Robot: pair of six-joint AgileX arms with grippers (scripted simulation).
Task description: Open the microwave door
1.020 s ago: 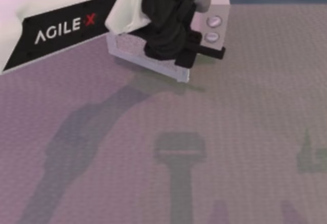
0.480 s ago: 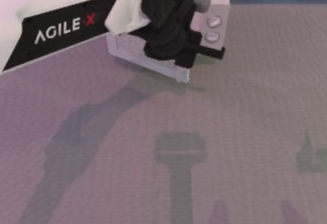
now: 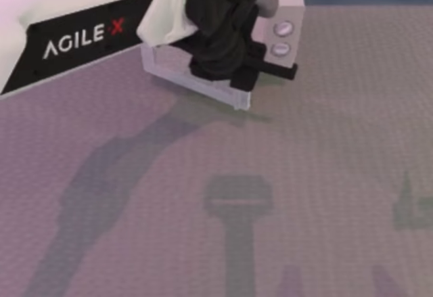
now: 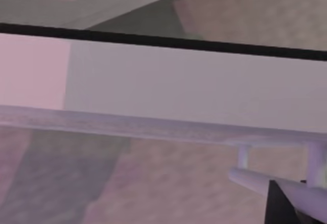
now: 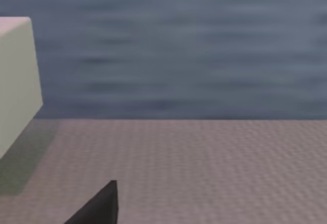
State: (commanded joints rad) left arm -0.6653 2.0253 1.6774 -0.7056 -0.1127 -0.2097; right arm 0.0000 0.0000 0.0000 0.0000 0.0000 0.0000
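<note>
Microwave (image 3: 287,23) sits at the far edge of the tabletop (image 3: 325,175), a little right of centre in the top view, two round grey knobs (image 3: 283,38) on its front panel facing up toward the camera. Microwave door (image 3: 196,80) swung partway out from the body, hinged on its left side, free edge angled toward the near side of the tabletop and ending just below and left of the knob panel. Left arm (image 3: 74,33) reaches in from the top view's left, white link with black lettered band, its black wrist over the door and hiding most of the opening. Left hand (image 3: 274,70) at the door's free edge, dark fingers pointing right, just under the knobs; whether its fingers are closed on the handle or merely beside it cannot be told from above. Left wrist view: door (image 4: 194,89) seen edge-on as a pale slab with a black seam along its far side, slim handle (image 4: 278,185) standing off it on two short posts, one dark fingertip (image 4: 281,206) touching or overlapping the handle bar. Right arm out of the top view; right wrist view gives only one dark fingertip (image 5: 99,208), bare tabletop (image 5: 204,168), and a corner of the microwave's white body (image 5: 18,81) off to one side, well apart. Right hand's spread cannot be told.
</note>
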